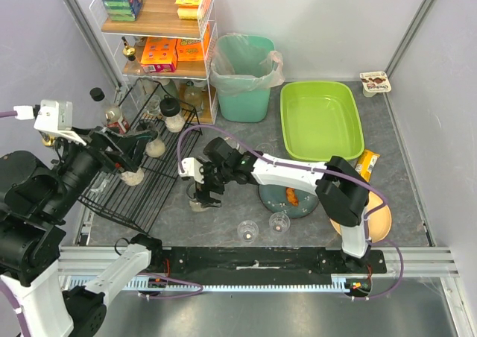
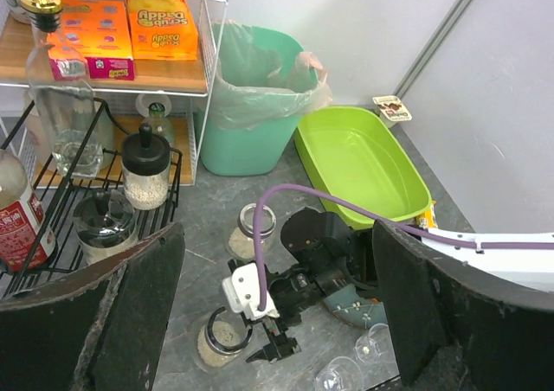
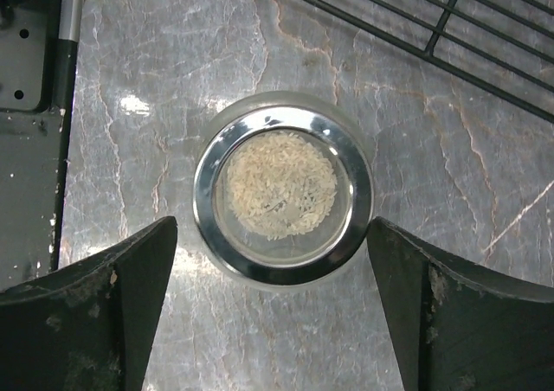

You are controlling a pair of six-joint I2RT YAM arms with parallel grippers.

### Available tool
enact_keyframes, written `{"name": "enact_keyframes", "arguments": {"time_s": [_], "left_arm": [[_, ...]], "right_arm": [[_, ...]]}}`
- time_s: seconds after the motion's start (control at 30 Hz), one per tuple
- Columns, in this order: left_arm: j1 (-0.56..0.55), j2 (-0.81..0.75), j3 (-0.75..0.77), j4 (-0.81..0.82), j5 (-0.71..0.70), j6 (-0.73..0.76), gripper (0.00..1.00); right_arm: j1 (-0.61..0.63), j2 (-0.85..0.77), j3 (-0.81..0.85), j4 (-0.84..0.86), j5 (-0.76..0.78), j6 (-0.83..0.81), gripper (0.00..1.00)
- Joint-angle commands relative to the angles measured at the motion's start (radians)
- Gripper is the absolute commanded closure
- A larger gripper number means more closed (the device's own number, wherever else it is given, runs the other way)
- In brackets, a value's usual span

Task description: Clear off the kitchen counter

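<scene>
The kitchen counter is dark grey and mottled. A lidless glass jar of rice with a metal rim stands on it, right of the black wire rack. My right gripper hangs open just above this jar. In the right wrist view the jar sits between and slightly beyond the two fingertips of that gripper, untouched. My left gripper is raised over the rack, open and empty. In its wrist view the left gripper looks down on the right gripper, that jar and a second jar.
A teal plate with an orange scrap, two small glasses and an orange dish sit near the front. A lime-green tub, a lined teal bin, a pudding cup and a white shelf stand behind.
</scene>
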Motion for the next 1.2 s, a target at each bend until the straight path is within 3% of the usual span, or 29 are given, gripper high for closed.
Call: {"name": "enact_keyframes", "arguments": {"time_s": [0.0, 0.27, 0.4, 0.47, 0.6, 0.73, 0.83, 1.03, 1.07, 1.13, 1.17], "left_arm": [[0.004, 0.019, -0.022, 0.024, 0.040, 0.042, 0.06], [0.003, 0.013, -0.031, 0.024, 0.045, 0.065, 0.06], [0.003, 0.010, -0.039, 0.026, 0.045, 0.068, 0.06], [0.003, 0.008, -0.042, 0.024, 0.045, 0.068, 0.06], [0.004, 0.002, -0.057, 0.036, 0.040, 0.065, 0.06], [0.003, -0.005, -0.083, 0.050, 0.037, 0.054, 0.06], [0.003, -0.007, -0.096, 0.055, 0.042, 0.050, 0.06], [0.003, -0.005, -0.112, 0.061, 0.042, 0.051, 0.06], [0.003, -0.005, -0.114, 0.061, 0.042, 0.053, 0.06], [0.003, -0.007, -0.120, 0.061, 0.040, 0.054, 0.06], [0.003, -0.007, -0.123, 0.061, 0.039, 0.054, 0.06]], "right_arm": [[-0.002, 0.053, 0.087, 0.008, -0.062, -0.025, 0.04], [-0.010, 0.136, 0.145, 0.014, -0.088, -0.033, 0.02], [-0.015, 0.148, 0.155, 0.006, -0.088, -0.019, 0.06], [-0.015, 0.141, 0.139, 0.026, -0.067, 0.022, 0.13], [-0.006, 0.103, 0.069, 0.141, 0.051, 0.194, 0.38], [0.036, 0.063, -0.029, 0.334, 0.243, 0.422, 0.42], [0.108, 0.073, -0.023, 0.339, 0.436, 0.498, 0.41], [0.177, 0.161, 0.085, 0.237, 0.568, 0.602, 0.33], [0.177, 0.167, 0.089, 0.227, 0.571, 0.615, 0.29], [0.180, 0.158, 0.073, 0.236, 0.596, 0.631, 0.02], [0.182, 0.150, 0.061, 0.247, 0.611, 0.630, 0.02]]}}
